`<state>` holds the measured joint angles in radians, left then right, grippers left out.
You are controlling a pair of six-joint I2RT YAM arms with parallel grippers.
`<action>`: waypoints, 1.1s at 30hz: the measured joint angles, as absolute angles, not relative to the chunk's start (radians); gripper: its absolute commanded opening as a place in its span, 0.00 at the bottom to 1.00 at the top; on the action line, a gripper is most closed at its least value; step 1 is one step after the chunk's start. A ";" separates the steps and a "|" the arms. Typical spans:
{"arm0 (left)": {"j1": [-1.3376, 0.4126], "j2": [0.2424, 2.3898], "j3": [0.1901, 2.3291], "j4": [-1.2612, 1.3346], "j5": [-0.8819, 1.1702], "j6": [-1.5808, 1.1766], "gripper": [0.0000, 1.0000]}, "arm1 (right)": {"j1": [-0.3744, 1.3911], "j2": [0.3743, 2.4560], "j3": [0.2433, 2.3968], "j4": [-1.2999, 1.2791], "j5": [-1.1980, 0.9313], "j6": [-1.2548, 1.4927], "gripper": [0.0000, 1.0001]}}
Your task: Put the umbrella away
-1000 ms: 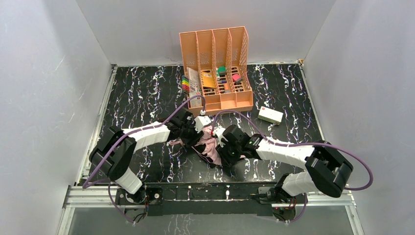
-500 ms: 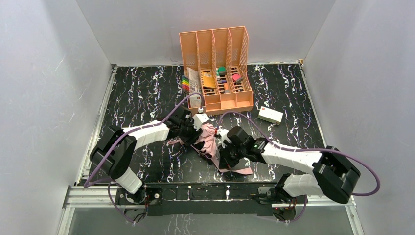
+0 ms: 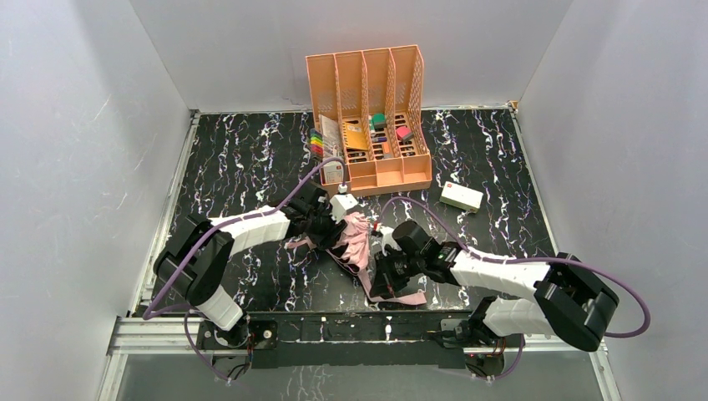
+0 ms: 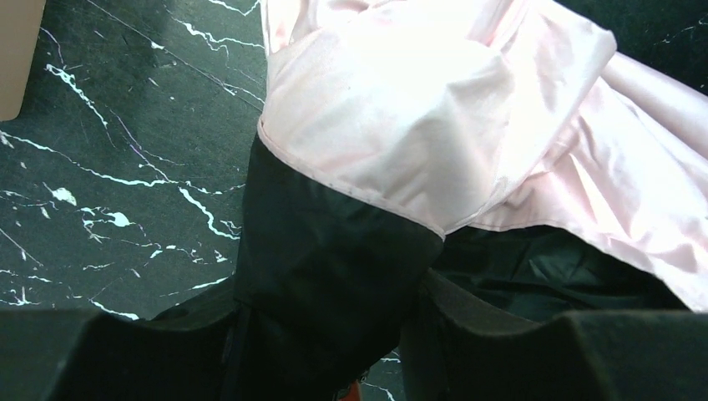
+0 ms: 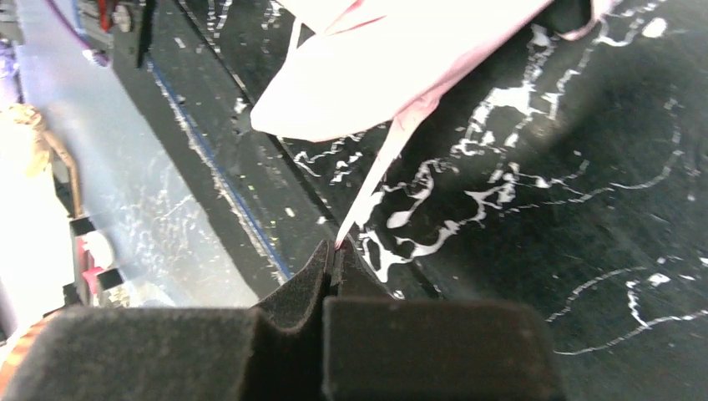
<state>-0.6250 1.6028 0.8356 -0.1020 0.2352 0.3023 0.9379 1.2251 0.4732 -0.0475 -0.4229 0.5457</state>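
The umbrella lies crumpled between my two grippers near the table's front middle, pale pink fabric over black. My left gripper is shut on a fold of its black fabric, with pink fabric bunched just beyond the fingers. My right gripper is at the umbrella's near side, shut on the end of the pink strap, which runs taut from the fingertips up to the pink canopy. A pink flap lies on the table beside it. No ribs show.
The orange desk organiser with small items stands at the back middle. A white box lies to the right of it. The table's front edge and metal rail are close beside my right gripper.
My right gripper has moved toward the front edge, drawing pink strap and fabric out of the bundle. My left gripper has stayed in place, holding the fabric.
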 measured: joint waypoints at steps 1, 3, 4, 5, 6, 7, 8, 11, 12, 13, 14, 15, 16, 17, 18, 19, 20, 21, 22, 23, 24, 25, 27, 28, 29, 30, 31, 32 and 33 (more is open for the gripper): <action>-0.625 1.603 0.836 -0.102 0.235 0.302 0.00 | 0.938 1.225 0.478 -0.045 -0.439 0.552 0.00; -0.626 1.605 0.836 -0.102 0.235 0.302 0.00 | 0.938 1.222 0.490 -0.043 -0.467 0.564 0.00; -0.627 1.606 0.837 -0.103 0.236 0.302 0.00 | 0.938 1.219 0.496 -0.041 -0.480 0.573 0.00; -0.627 1.608 0.840 -0.105 0.236 0.302 0.00 | 0.938 1.214 0.500 -0.033 -0.490 0.581 0.00; -0.627 1.610 0.842 -0.106 0.236 0.301 0.00 | 0.938 1.209 0.500 -0.023 -0.499 0.593 0.00; -0.627 1.612 0.844 -0.109 0.236 0.299 0.00 | 0.937 1.203 0.498 -0.013 -0.505 0.607 0.00; -0.627 1.613 0.846 -0.110 0.236 0.299 0.00 | 0.937 1.198 0.489 0.009 -0.510 0.627 0.00; -0.627 1.613 0.846 -0.110 0.236 0.299 0.00 | 0.936 1.192 0.431 0.086 -0.516 0.684 0.00; -0.628 1.613 0.846 -0.110 0.237 0.299 0.00 | 0.936 1.192 0.412 0.091 -0.502 0.698 0.00; -0.628 1.613 0.846 -0.110 0.237 0.299 0.00 | 0.936 1.192 0.395 0.084 -0.480 0.706 0.00; -0.629 1.613 0.846 -0.109 0.236 0.298 0.00 | 0.936 1.192 0.391 0.075 -0.464 0.708 0.00; -0.629 1.613 0.846 -0.109 0.236 0.297 0.00 | 0.937 1.192 0.390 0.059 -0.442 0.705 0.01; -0.629 1.613 0.846 -0.108 0.236 0.295 0.00 | 0.938 1.192 0.390 0.049 -0.426 0.702 0.06; -0.629 1.614 0.846 -0.107 0.235 0.294 0.00 | 0.940 1.192 0.390 0.038 -0.409 0.697 0.11; -0.629 1.614 0.846 -0.106 0.234 0.292 0.00 | 0.942 1.191 0.390 0.028 -0.392 0.693 0.13; -0.629 1.615 0.846 -0.105 0.232 0.290 0.00 | 0.944 1.188 0.389 0.025 -0.380 0.688 0.15; -0.629 1.615 0.846 -0.098 0.220 0.290 0.00 | 0.946 1.182 0.384 0.018 -0.380 0.681 0.17; -0.626 1.617 0.846 -0.081 0.197 0.291 0.00 | 0.952 1.174 0.376 0.012 -0.381 0.677 0.19; -0.621 1.621 0.847 -0.064 0.178 0.290 0.00 | 0.958 1.166 0.364 0.005 -0.382 0.671 0.21; -0.615 1.625 0.848 -0.050 0.162 0.290 0.00 | 0.962 1.164 0.353 -0.001 -0.383 0.665 0.23; -0.611 1.628 0.850 -0.040 0.149 0.290 0.00 | 0.965 1.165 0.343 -0.005 -0.384 0.655 0.25; -0.608 1.631 0.852 -0.031 0.137 0.289 0.00 | 0.966 1.168 0.336 -0.008 -0.389 0.651 0.28; -0.607 1.633 0.852 -0.025 0.129 0.288 0.00 | 0.966 1.169 0.334 0.003 -0.395 0.638 0.29; -0.607 1.633 0.852 -0.023 0.127 0.288 0.00 | 0.966 1.170 0.334 0.007 -0.397 0.629 0.29; -0.607 1.633 0.852 -0.023 0.125 0.288 0.00 | 0.966 1.171 0.334 0.011 -0.398 0.622 0.28; -0.607 1.633 0.852 -0.022 0.123 0.288 0.00 | 0.966 1.171 0.335 0.012 -0.398 0.618 0.27; -0.607 1.633 0.852 -0.022 0.122 0.288 0.00 | 0.966 1.171 0.335 0.013 -0.396 0.613 0.27; -0.607 1.633 0.852 -0.021 0.121 0.288 0.00 | 0.966 1.171 0.336 0.012 -0.395 0.608 0.26; -0.607 1.633 0.852 -0.021 0.119 0.288 0.00 | 0.966 1.171 0.337 0.010 -0.393 0.603 0.24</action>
<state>-0.6067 1.6333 0.8524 -0.0208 0.1192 0.2878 0.9665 1.1713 0.3370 0.0101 -0.3931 0.6025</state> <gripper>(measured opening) 0.398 0.270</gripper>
